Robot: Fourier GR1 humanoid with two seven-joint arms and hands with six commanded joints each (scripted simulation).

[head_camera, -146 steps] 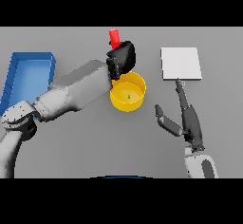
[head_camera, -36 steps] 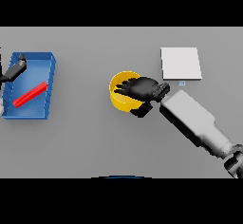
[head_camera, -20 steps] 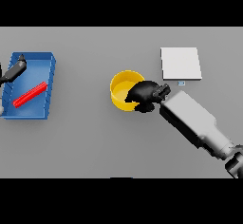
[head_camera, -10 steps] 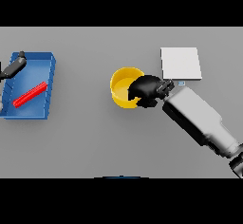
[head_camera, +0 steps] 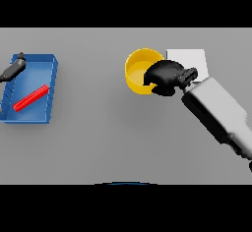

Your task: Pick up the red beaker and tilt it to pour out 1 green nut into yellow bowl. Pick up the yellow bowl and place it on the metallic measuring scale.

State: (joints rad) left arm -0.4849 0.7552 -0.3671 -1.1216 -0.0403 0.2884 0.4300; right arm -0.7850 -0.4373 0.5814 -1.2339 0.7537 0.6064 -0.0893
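A: Two hands show, start with the right hand (head_camera: 165, 76). State?

B: Fingers curled over the near-right rim of the yellow bowl (head_camera: 139, 69), pinching it. Bowl sits just left of the scale (head_camera: 192, 62), its right edge seems to touch or overlap the scale's left edge. Cannot tell if it's lifted off the table.

A: Anything in the bowl?

B: Hand covers part of the inside, no nut visible, can't tell.

A: Left hand?

B: Left hand (head_camera: 13, 68) far left of the bowl, at the far-left corner of the blue tray (head_camera: 51, 86). Too small to read the fingers, cannot tell.

A: Beaker?

B: Red beaker (head_camera: 31, 97) lies on its side inside the tray, well apart from the bowl.

A: Progress?

B: My read: pour step looks finished, beaker is put away. Bowl is grasped, not yet on the scale. Left to do: carry it right, set it on the plate, release.

A: Surface, room?

B: Plain grey table (head_camera: 98, 137), flat, same grey all around the bowl. No walls or room visible.
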